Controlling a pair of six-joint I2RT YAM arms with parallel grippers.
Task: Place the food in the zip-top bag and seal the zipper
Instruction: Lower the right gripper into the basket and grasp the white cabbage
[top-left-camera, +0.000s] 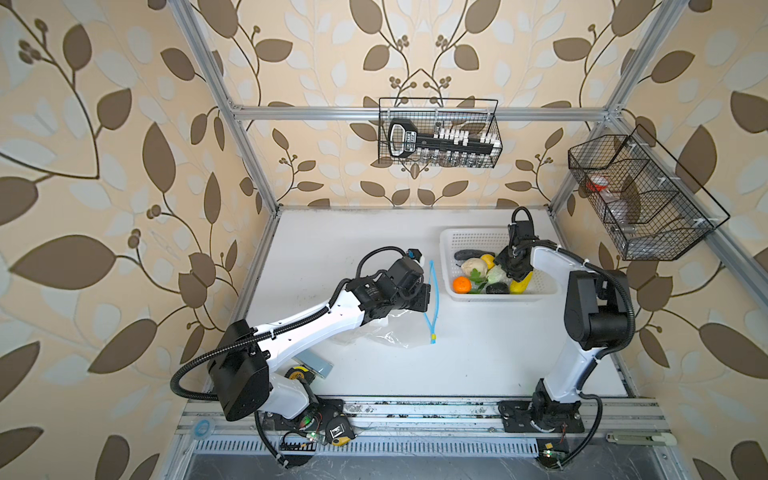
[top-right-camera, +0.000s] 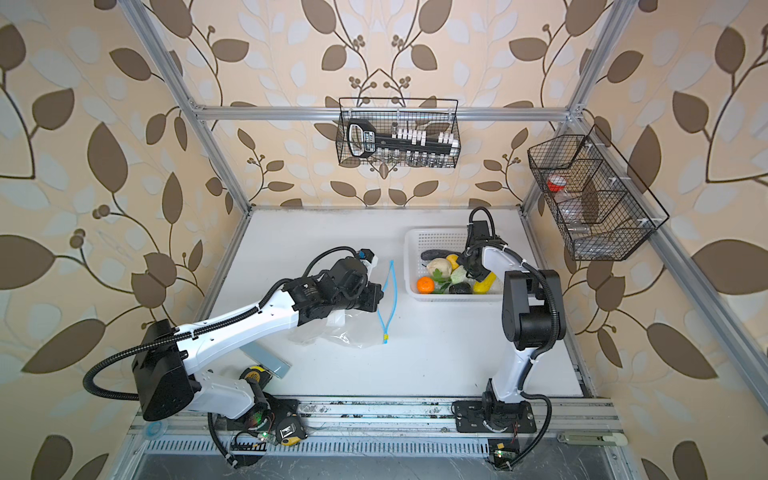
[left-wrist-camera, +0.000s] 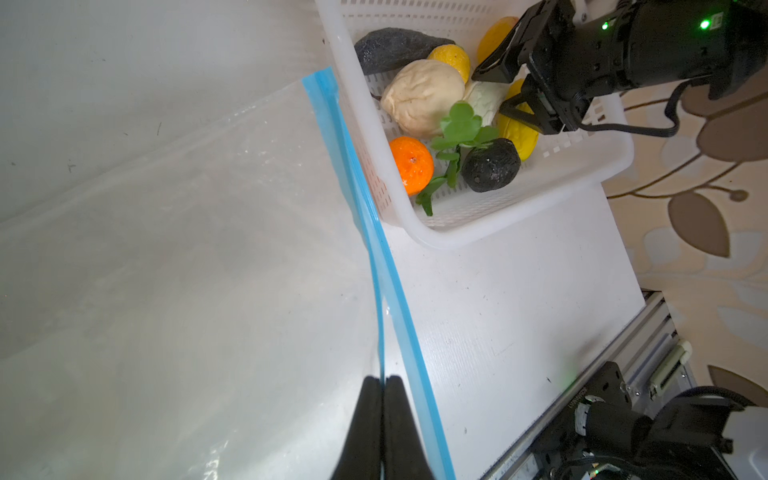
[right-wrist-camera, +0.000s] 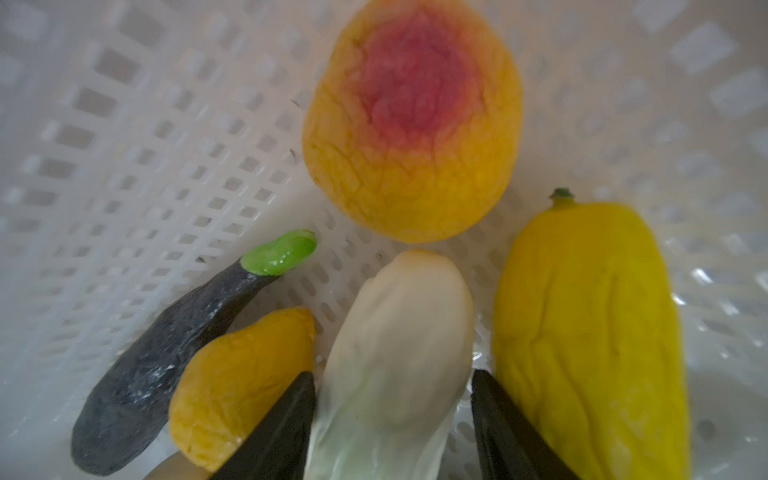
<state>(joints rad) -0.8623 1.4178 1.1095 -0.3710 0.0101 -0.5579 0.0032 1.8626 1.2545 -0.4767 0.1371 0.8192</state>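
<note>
Pinching bag (left-wrist-camera: 187, 270) lip by zipper (left-wrist-camera: 390, 270) with left tool (left-wrist-camera: 382, 382), clamped. Straddling pale vegetable (right-wrist-camera: 399, 324) with right tool (right-wrist-camera: 392, 374), jaws apart. Finding food (left-wrist-camera: 411, 164) in basket (left-wrist-camera: 519, 224), two o'clock from bag; awaiting bagging, sealing.

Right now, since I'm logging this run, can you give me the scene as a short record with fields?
bag: zip-top bag is held up by one lip, mouth toward the white basket, no food seen inside
zipper: unsealed, its lips apart
left end effector: shut on one lip of the bag's mouth
right end effector: open, jaws either side of the pale vegetable in the basket
food: orange, peach and the rest in the basket
</note>
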